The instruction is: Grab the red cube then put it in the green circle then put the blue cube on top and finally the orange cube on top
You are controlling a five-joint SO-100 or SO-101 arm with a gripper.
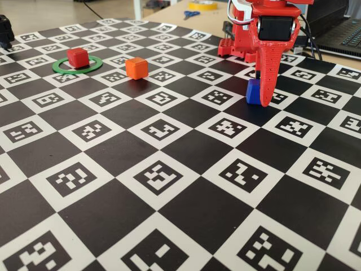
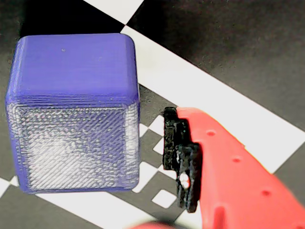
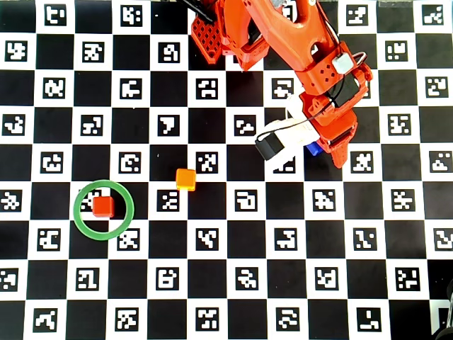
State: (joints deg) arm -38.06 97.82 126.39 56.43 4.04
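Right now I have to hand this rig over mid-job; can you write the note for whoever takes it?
Gripper: down at the blue cube, one finger beside it. In the wrist view there is a gap between cube and finger, so it is open and not gripping.
Red cube: inside the green circle. That step is done.
Orange cube: loose on the checkered board, between circle and arm.
Left: grip the blue cube, stack it on red, then orange on top.

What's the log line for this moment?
red cube: inside green circle | pincer: open at blue cube | orange cube: waiting on board
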